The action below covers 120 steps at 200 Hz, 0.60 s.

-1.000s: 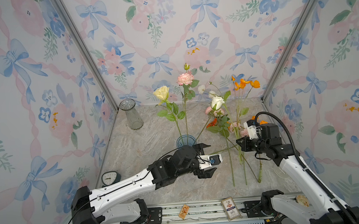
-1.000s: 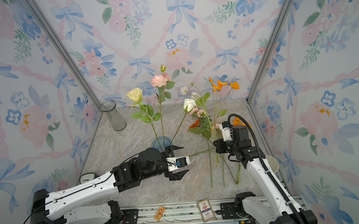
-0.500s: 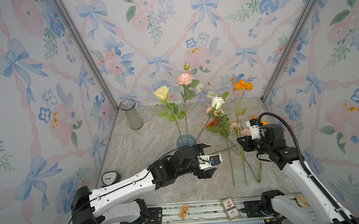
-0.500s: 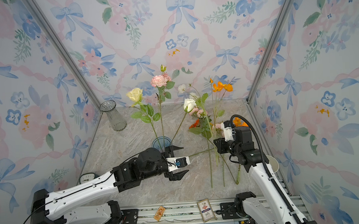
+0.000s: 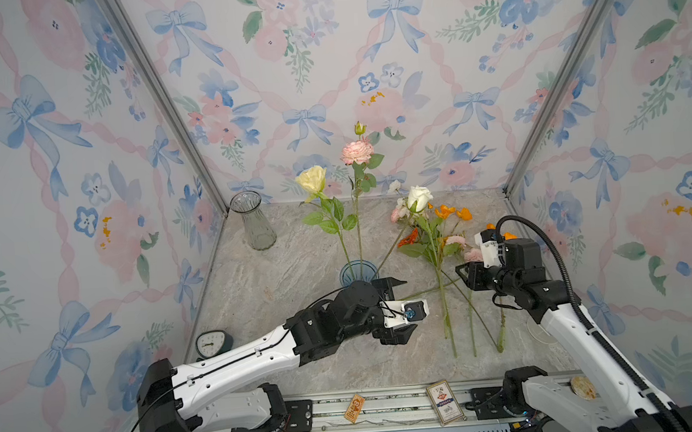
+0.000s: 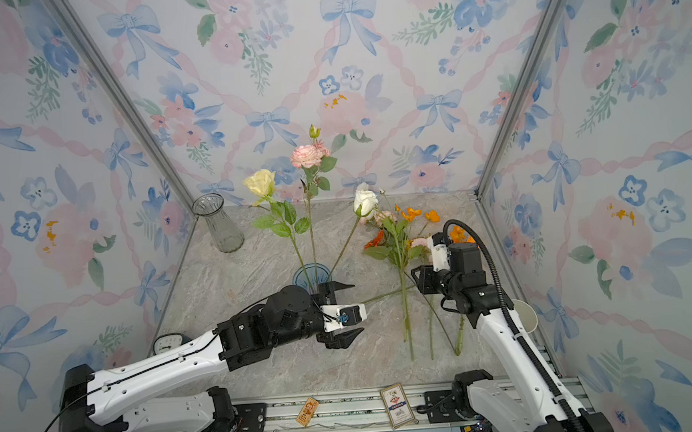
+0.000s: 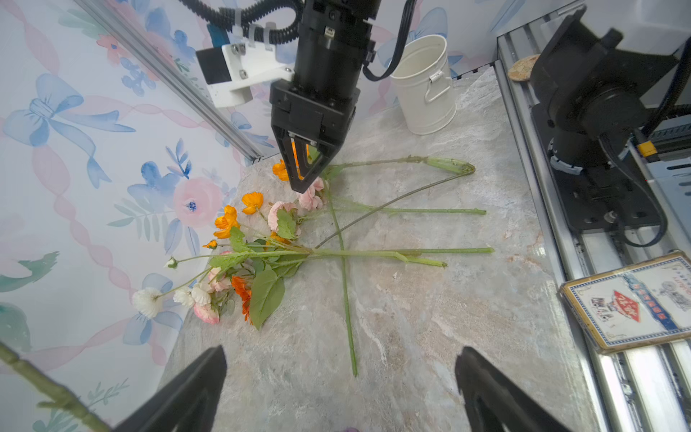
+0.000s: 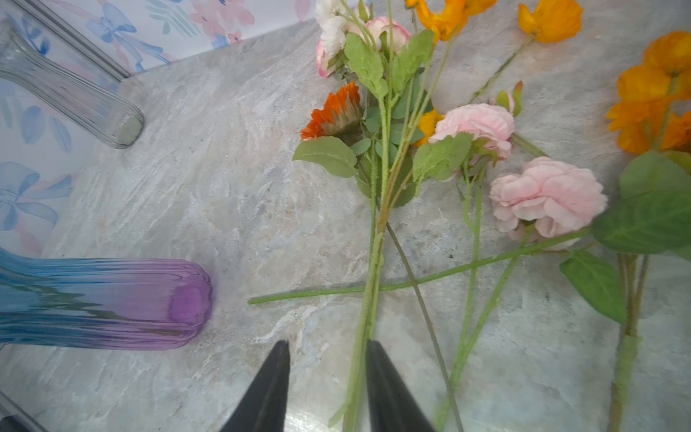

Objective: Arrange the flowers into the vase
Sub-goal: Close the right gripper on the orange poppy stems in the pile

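Note:
The blue-to-purple ribbed vase [image 5: 357, 272] [image 6: 311, 274] [image 8: 112, 303] stands mid-table and holds a cream rose [image 5: 311, 178], a pink rose [image 5: 356, 153] and a white rose [image 5: 418, 197]. The other flowers [image 5: 437, 235] [image 7: 261, 254] [image 8: 471, 123], pink, orange and white, lie in a crossed pile to its right. My right gripper [image 5: 463, 275] [image 8: 328, 342] [image 7: 304, 179] hovers over their stems, open, with a green stem [image 8: 364, 321] on the table between its fingers, close to one. My left gripper [image 5: 405, 306] [image 6: 355, 308] [image 7: 341, 348] is wide open and empty, in front of the vase.
A clear glass vase [image 5: 253, 221] stands at the back left. A small clock [image 5: 211, 344] sits by the left wall. A white metal pail [image 7: 424, 84] stands by the right wall. A card box [image 5: 445, 402] and a ticket [image 5: 354, 408] lie on the front rail.
My right gripper has gone from shut to open. The orange poppies it held up have dropped onto the pile. The left arm has not moved.

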Tool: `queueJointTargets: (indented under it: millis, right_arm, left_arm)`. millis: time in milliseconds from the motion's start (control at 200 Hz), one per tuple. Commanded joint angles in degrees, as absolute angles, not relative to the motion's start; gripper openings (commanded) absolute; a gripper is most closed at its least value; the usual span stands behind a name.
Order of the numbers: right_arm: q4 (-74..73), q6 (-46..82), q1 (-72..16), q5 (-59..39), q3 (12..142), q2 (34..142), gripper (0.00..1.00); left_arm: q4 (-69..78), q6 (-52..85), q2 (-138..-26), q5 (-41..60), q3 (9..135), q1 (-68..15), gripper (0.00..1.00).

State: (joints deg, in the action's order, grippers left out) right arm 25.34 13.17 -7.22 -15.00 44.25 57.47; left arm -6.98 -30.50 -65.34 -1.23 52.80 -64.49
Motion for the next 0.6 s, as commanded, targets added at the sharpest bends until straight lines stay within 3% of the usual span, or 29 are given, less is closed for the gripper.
queueJointTargets:
  millis: [0,235,595]
  right_arm:
    - [22.93,16.56,-7.57,-11.43,41.73,64.05,0.34]
    - [18.23,18.39,-14.61,-6.41,43.64,78.04,0.31]
    - [17.52,19.16,-17.57,-0.18,45.01,83.74,0.30]
  left_arm:
    - [-7.66,-31.29,-65.88,-1.46,52.75,-64.75,0.98]
    - [-7.88,-31.72,-66.38,-2.79,52.56,-65.04,0.98]
    - [-8.18,-31.99,-66.64,-3.21,52.56,-65.13,0.98]
